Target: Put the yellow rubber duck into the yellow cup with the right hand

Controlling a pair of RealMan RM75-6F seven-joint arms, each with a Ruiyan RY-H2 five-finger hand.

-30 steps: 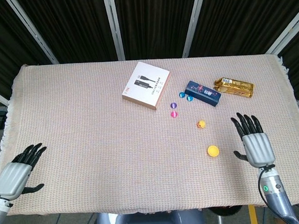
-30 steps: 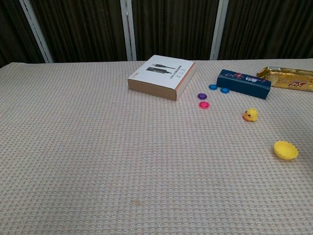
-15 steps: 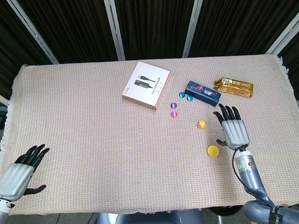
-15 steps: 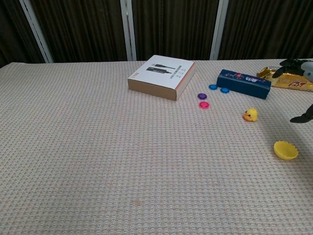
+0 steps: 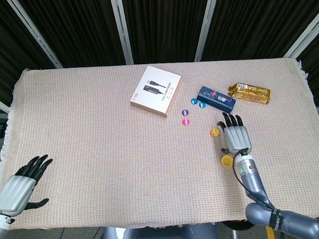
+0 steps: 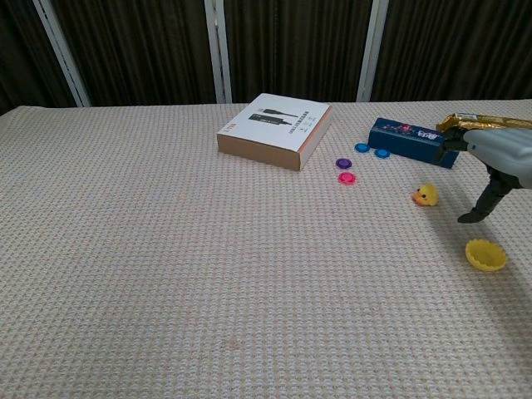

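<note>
Reach step: the right robot hand, fingers spread and empty, hovers just beside the duck on the table, cup near; next, lower and pinch the duck.

The cloth-covered desk carries a box, blue pack, gold wrapper, 4 discs, duck, cup.

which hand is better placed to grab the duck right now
The right hand: it hovers open just beside the yellow rubber duck, with the yellow cup close by. The left hand sits at the table's far left edge, well away from both.
</note>
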